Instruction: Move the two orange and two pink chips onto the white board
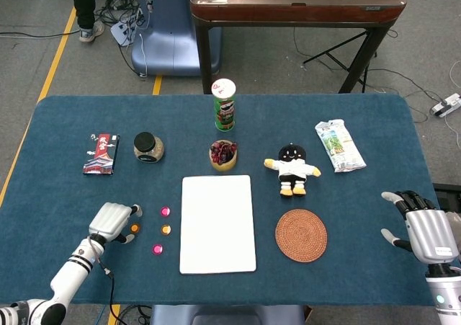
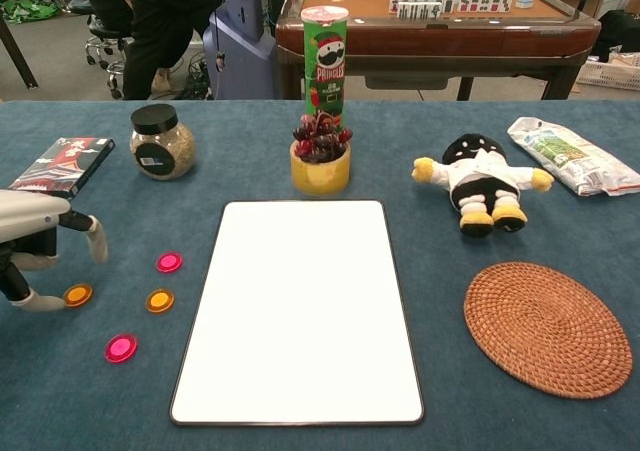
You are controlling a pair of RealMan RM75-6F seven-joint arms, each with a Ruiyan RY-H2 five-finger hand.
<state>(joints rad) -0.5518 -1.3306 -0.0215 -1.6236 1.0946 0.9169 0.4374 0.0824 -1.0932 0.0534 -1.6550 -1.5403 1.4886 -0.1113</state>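
Though partly cropped, left hand (image 2: 35, 241) seemingly touches table beside orange chip (image 2: 77, 294).

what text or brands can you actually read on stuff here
"Pringles" on the green can, standing behind the yellow cup.
Print on the flat red-and-black box: too small to read.
Print on the white snack bag: blurred.
Label on the black-lidded jar: unreadable.
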